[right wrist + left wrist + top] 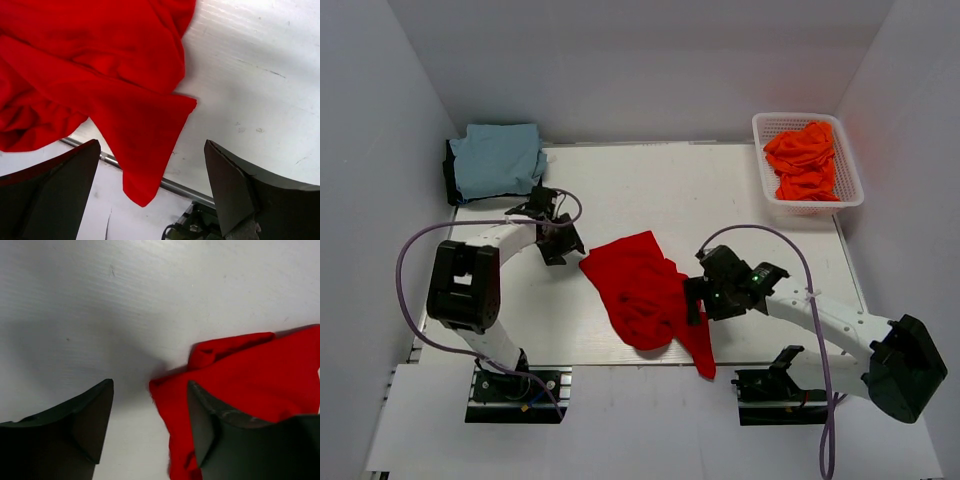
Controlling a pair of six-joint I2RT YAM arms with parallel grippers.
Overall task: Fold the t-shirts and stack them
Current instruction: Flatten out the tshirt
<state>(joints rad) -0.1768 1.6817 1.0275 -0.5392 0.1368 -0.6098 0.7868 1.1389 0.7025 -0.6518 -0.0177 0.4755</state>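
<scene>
A bright red t-shirt (pixel 645 290) lies crumpled in the middle of the white table (pixel 720 190), one end hanging over the near edge. My left gripper (pixel 567 247) is open at the shirt's upper left corner; in the left wrist view that red corner (pixel 240 375) reaches between the jaws and one finger (pixel 210 425) rests over it. My right gripper (pixel 692 300) is open at the shirt's right side; the red cloth (pixel 135 120) lies ahead of its spread jaws. A light blue t-shirt (pixel 498 158) sits folded at the back left. Orange t-shirts (pixel 805 160) fill the basket.
The white mesh basket (pixel 850 195) stands at the back right corner of the table. White walls close in on both sides. A metal rail (pixel 175 186) runs along the table's near edge. Purple cables loop from both arms.
</scene>
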